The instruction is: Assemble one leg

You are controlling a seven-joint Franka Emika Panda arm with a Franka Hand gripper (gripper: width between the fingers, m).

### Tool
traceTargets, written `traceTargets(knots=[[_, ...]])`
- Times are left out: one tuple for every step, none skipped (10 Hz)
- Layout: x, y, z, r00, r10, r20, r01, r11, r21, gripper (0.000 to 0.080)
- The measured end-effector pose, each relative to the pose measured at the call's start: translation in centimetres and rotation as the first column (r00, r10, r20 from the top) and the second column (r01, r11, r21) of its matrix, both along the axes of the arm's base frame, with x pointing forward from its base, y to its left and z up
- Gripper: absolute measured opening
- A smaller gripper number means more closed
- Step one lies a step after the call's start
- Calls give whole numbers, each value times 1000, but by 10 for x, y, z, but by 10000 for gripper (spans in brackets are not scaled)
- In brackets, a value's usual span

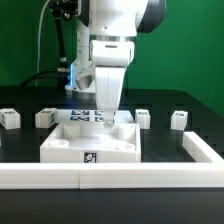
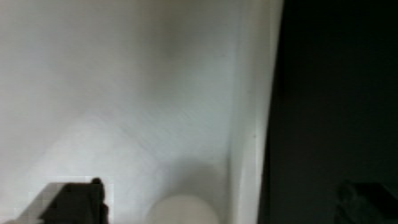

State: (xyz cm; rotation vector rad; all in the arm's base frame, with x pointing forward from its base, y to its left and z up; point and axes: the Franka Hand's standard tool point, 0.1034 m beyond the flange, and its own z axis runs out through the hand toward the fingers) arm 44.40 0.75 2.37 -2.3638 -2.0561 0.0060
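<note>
- White on black: we see a big socketed panel (image 1: 60,150) centred on the dark table (image 1: 165,140), with four small white posts in a row along its rear edge.
- The gripper (image 1: 107,116) points straight down over the rear middle of the panel. It sits low, and we can't tell whether it is touching the top face or just above it.
- In the wrist view, two dark fingers (image 2: 71,203) sit far apart near the frame edges. White panel surface, a round socket (image 2: 178,207), the panel's rim wall and dark table show between them, so we read the jaws as spread wide and holding nothing.
- No post is seated in the panel as far as we can see. All four sit on the table.
- The nearest leg (image 1: 142,117) is just off the panel's rear corner, toward the exterior view's right of the gripper.
- The left post (image 1: 45,117) is further off on the other side.
- The outer left post (image 1: 10,118) and outer right post (image 1: 178,119) are well apart from the gripper.
- Key relation: the leg lies sideways from the gripper at about the same depth. Our call is to descend straight down here, fingers astride the panel's rear wall.
- Long axis: the posts look squat at this size, and we can't tell upright from lying. Finger orientation depends on that.
</note>
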Motion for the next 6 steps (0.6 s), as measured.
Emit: traceTargets(knots=[[-7, 1, -8, 1000, 0, -13, 0, 1000, 3, 650], [-10, 1, -13, 1000, -1, -21, 1, 1000, 5, 650], [-11, 1, -15, 1000, -1, -25, 1, 1000, 5, 650], [-10, 3, -14, 1000, -10, -23, 10, 1000, 5, 650], [-10, 3, -14, 1000, -11, -24, 11, 1000, 5, 542], [-10, 2, -14, 1000, -11, -24, 12, 1000, 5, 542]])
